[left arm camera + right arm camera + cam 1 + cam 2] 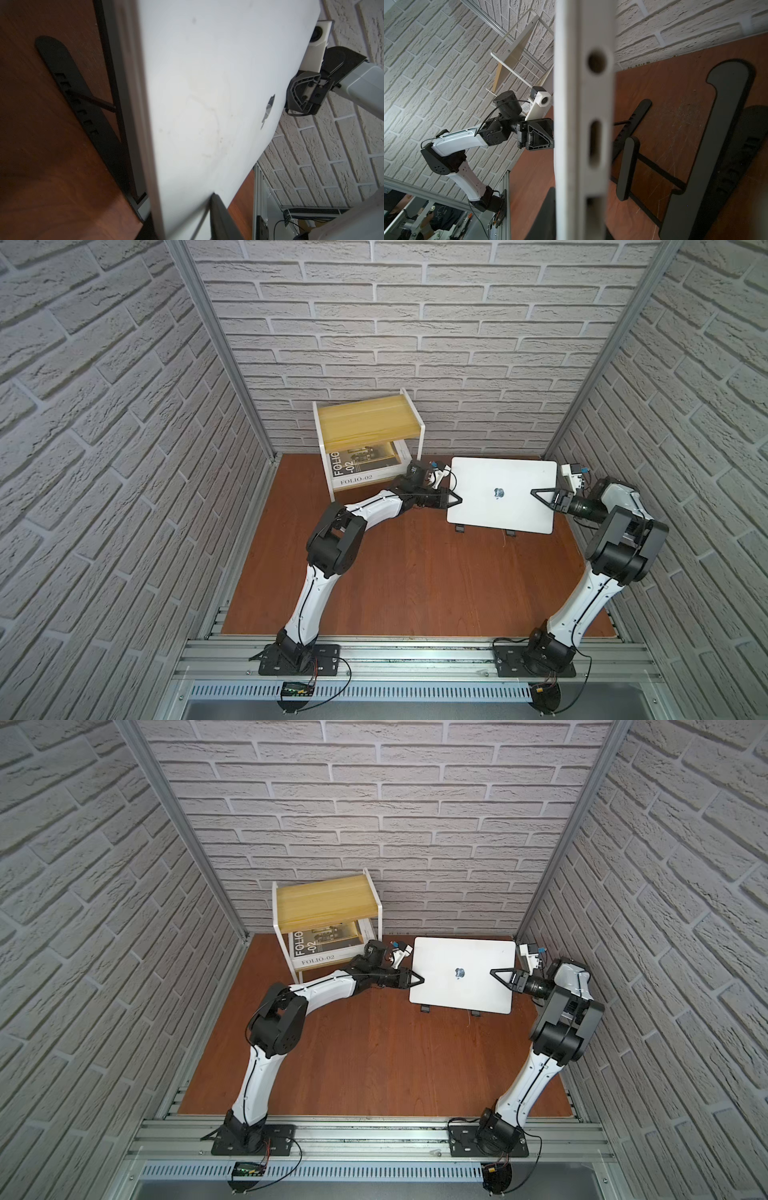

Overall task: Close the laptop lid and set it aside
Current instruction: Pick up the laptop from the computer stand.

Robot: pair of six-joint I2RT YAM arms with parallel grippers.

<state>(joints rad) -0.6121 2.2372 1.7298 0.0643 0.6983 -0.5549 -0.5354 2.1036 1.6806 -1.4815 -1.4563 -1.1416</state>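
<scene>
Closest in both top views runs the aluminium rail (415, 659) carrying both arm bases. Beyond it, at the back right of the tabletop (415, 580), sits the laptop (478, 485), with the laptop lid (440, 961) down and its apple logo facing up. Its long axis runs from one hand to the other. The left hand (455, 500) is at the left short edge and the right hand (539, 494) at the right short edge, neither nearer, each with one finger laid over the shell. Two dark feet of the folding stand (459, 529) poke out under the near edge. The shelf rack (370, 418) holding the FOLIO-02 book (353, 480) stands just beside the left hand. The closing looks done; what remains, I judge, is a level two-arm lift off the stand.

The left wrist view adds what the top views cannot. The laptop's thin edge passes between the left hand's fingers (223, 220), one over the shell and a dark shape beneath, a narrow grip holding the laptop. The stand props the laptop clear of the wood.

The right wrist view shows the port edge, with the lid flush on the base and one finger (545, 214) against the shell. The lower finger I cannot make out, so I cannot tell whether this hand clamps the edge or merely straddles it.
</scene>
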